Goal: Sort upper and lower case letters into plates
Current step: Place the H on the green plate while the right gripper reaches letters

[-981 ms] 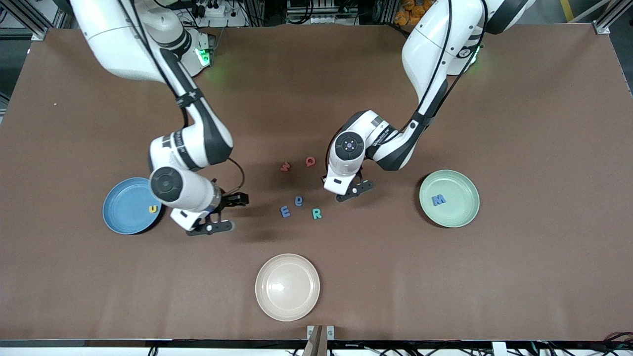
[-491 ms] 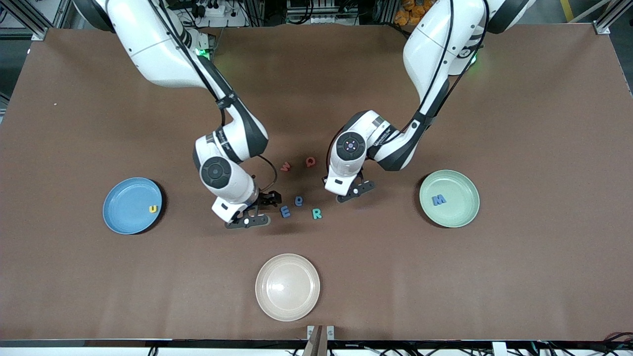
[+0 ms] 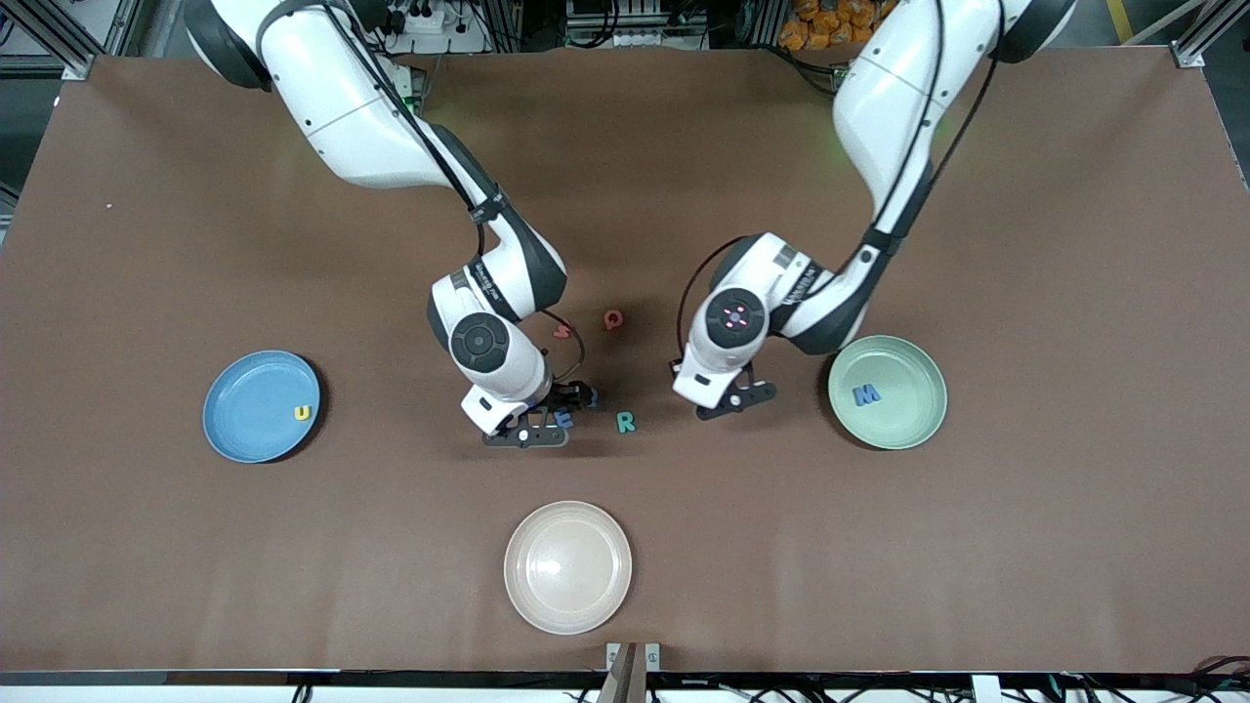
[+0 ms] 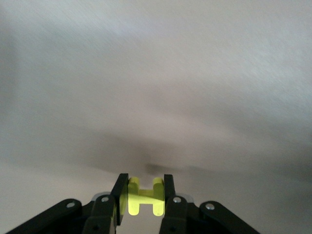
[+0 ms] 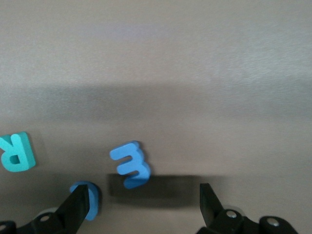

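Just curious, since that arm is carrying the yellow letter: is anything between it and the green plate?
Nothing visible. The left pincer, shut on the yellow letter, hangs beside the mint green plate; no other piece shows between them.

Three round shallow plates out here: a plain blue plate [image 3: 234,391], a mint green plate [image 3: 908,430] and a cream-white plate [image 3: 567,567]. And I count eight small flat letters. That's two yellow, the yellow U [image 3: 303,412] and yellow H [image 4: 142,197]; two red, the red Q [image 3: 612,318] and red w [image 3: 562,332]; three blue, the blue M [image 3: 866,394], blue E [image 5: 130,165] and a blue rounded letter [image 5: 87,199]; and one teal R [image 3: 625,422].
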Available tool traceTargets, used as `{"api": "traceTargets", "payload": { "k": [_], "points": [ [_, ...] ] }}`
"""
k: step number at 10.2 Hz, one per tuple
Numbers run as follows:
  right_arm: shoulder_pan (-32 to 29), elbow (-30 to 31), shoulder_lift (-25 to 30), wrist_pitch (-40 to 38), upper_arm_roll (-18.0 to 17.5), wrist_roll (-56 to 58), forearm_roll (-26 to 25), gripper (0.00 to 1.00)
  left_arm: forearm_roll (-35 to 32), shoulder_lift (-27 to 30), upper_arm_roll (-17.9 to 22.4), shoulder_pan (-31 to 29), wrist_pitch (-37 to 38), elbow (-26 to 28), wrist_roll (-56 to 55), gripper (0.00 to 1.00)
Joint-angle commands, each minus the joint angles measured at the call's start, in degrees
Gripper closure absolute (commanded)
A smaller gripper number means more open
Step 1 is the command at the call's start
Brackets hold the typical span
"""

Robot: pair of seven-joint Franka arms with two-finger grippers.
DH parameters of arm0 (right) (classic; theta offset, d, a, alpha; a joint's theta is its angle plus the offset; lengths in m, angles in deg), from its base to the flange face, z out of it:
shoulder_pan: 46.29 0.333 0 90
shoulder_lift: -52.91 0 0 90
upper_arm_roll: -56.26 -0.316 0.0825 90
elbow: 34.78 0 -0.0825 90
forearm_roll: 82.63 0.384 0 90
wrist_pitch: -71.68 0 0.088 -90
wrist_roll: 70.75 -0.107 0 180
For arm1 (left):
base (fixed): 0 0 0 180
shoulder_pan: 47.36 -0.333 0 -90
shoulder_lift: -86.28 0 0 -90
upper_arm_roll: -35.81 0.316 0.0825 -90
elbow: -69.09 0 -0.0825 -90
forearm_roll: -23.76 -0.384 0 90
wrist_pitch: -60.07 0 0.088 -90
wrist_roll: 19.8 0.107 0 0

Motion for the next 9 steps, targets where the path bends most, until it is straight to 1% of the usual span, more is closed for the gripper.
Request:
{"api": "traceTargets", "payload": {
  "k": [1,2,3,5,7,8,9],
  "points": [
    [0.8,-3.7,-2.6,0.2,0.5,-0.9,-1.4,0.00,0.8,5.2,-0.9,-6.9,8.1,1.3,13.1,0.75],
    [1.0,-3.8,-2.8,0.4,0.5,-0.8,-2.2,0.00,0.8,7.0,-1.0,-10.5,11.9,1.5,20.3,0.75],
    [1.0,-3.8,-2.8,0.4,0.5,-0.8,-3.2,0.00,0.8,7.8,-1.0,-13.6,13.8,1.9,26.4,0.75],
    [1.0,-3.8,-2.9,0.4,0.5,-0.8,-4.1,0.00,0.3,8.7,-0.8,-17.1,13.9,4.2,36.9,0.75],
    [1.0,-3.7,-2.9,0.4,0.5,-0.9,-5.9,0.00,0.0,9.3,-0.9,-22.9,13.2,7.5,46.1,0.75],
    [1.1,-3.7,-3.0,0.4,0.5,-0.9,-5.9,0.00,0.0,9.3,-0.9,-23.4,13.1,7.9,47.0,0.57],
    [1.1,-3.6,-2.9,0.4,0.5,-0.9,-6.0,0.00,0.1,9.1,-0.9,-23.3,13.1,8.0,46.9,0.01]
  ]
}}
